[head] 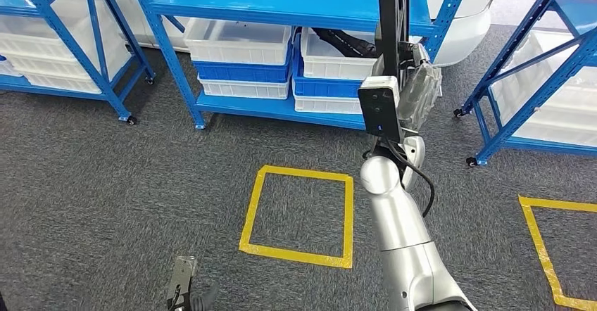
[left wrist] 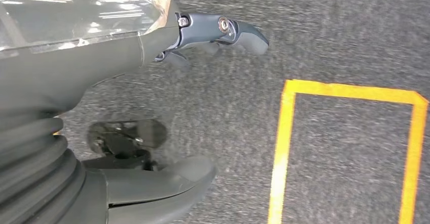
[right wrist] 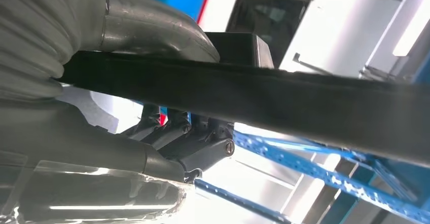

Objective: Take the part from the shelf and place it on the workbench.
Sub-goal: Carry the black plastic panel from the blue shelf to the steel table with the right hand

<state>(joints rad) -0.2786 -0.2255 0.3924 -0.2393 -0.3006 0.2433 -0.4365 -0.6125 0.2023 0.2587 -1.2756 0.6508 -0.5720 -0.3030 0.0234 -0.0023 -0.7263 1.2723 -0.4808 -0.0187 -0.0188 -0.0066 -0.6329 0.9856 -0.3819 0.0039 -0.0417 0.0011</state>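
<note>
No text, label or number reads clearly, as far as these blurred views show.

Long black part (head: 391,15), flat bar shape, held upright in the right robot hand (head: 417,89), rising past the blue shelf's (head: 281,1) top deck. Right wrist view: the dark strip (right wrist: 284,102) passes between thumb and fingers (right wrist: 203,148).
</note>
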